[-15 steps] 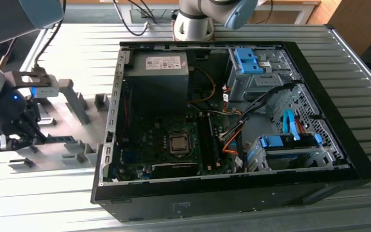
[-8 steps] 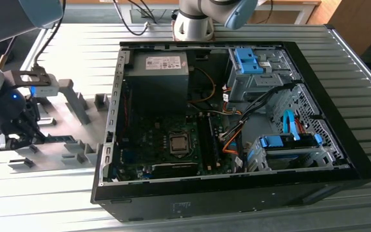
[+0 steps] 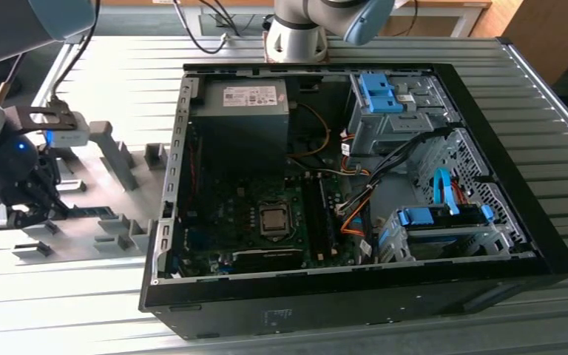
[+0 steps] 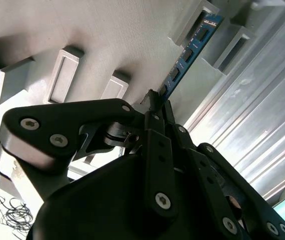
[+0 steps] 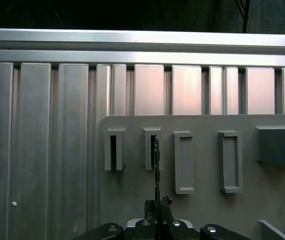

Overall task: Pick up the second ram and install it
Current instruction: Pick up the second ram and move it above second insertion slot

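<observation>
The gripper (image 3: 29, 217) is being held low over the grey fixture plate (image 3: 77, 248) at the exterior view's left. That's well apart from the open computer case (image 3: 363, 299), which is taking up the middle and right of that frame.

In both wrist views the fingers (image 4: 155, 150) are being seen closed tight on 1 end of the second ram (image 4: 187, 57), so the stick is being gripped, not just touched. The board is being held on edge. In the first wrist view it's being seen as a thin dark line, while in the second wrist view its blue face and black chips are being shown.

Its far end is sitting at the slot of 1 grey fixture block (image 5: 152, 147), with 1 more slotted block just beside it and 2 frame-shaped ones further along the plate.

The motherboard (image 3: 234, 222) is lying inside the case, well apart from the stick. Everything is being carried by the ribbed aluminium table (image 3: 67, 314).
</observation>
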`<action>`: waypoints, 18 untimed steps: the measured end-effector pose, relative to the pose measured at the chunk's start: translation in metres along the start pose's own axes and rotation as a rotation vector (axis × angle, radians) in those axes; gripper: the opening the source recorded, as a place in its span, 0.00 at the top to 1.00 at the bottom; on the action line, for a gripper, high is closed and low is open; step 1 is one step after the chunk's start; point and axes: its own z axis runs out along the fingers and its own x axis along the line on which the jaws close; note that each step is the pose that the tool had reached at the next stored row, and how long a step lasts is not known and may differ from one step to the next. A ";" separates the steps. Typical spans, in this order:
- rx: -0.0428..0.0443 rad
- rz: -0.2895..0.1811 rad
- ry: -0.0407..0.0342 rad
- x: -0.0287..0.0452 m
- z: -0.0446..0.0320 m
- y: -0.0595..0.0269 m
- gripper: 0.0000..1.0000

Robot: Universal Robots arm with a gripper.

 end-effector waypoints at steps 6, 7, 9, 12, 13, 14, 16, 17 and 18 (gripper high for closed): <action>0.0001 0.000 -0.0001 -0.0001 -0.0015 0.0000 0.86; 0.0001 0.000 -0.0001 -0.0001 -0.0017 0.0000 0.86; 0.0001 0.000 -0.0001 -0.0001 -0.0021 0.0000 0.86; 0.0000 0.000 -0.0001 -0.0001 -0.0028 0.0000 0.86; 0.0000 0.000 0.0000 -0.0001 -0.0032 0.0000 0.86; 0.0000 0.000 -0.0001 -0.0001 -0.0034 0.0000 0.86; 0.0002 0.000 -0.0001 -0.0001 -0.0039 0.0000 0.86; 0.0002 0.000 -0.0001 -0.0002 -0.0042 0.0000 0.86; 0.0001 0.000 -0.0001 -0.0002 -0.0045 0.0000 0.86</action>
